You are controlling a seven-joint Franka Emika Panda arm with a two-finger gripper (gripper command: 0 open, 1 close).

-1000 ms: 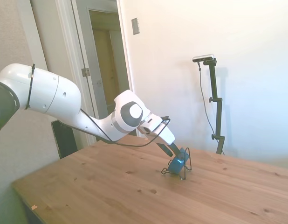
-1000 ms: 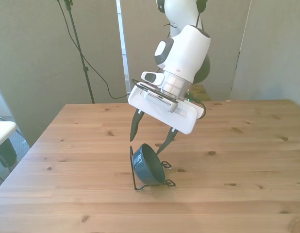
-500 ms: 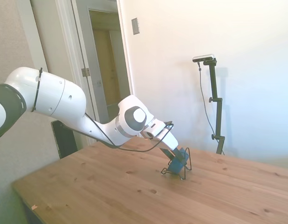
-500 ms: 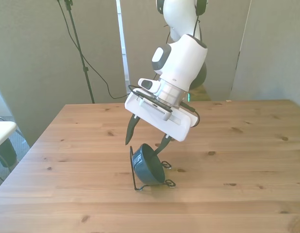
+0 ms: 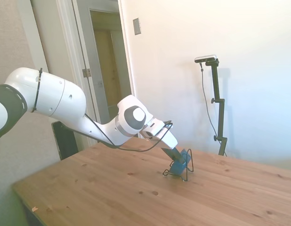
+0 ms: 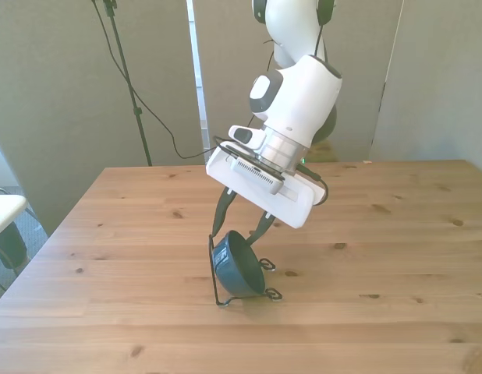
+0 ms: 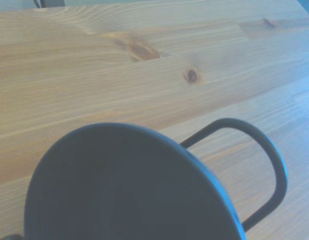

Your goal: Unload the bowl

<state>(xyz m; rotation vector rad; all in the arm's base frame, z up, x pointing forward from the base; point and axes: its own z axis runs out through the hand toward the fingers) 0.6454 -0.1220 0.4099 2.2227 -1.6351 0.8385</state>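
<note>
Upright on edge in the wire rack [image 6: 225,290], the bowl [image 6: 239,265] sits under the claw [image 6: 239,231], fingers wide apart astride its rim.

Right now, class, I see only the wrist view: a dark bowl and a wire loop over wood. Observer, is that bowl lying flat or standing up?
Observer: The bowl stands on edge in a thin black wire rack, with its opening tilted upward.
Operator: Where is the gripper?
Observer: The gripper is just above the bowl's upper rim, with its fingers apart, one on each side.
Operator: What colour is the bowl outside?
Observer: In the side view, its outer wall is bright blue.
</note>
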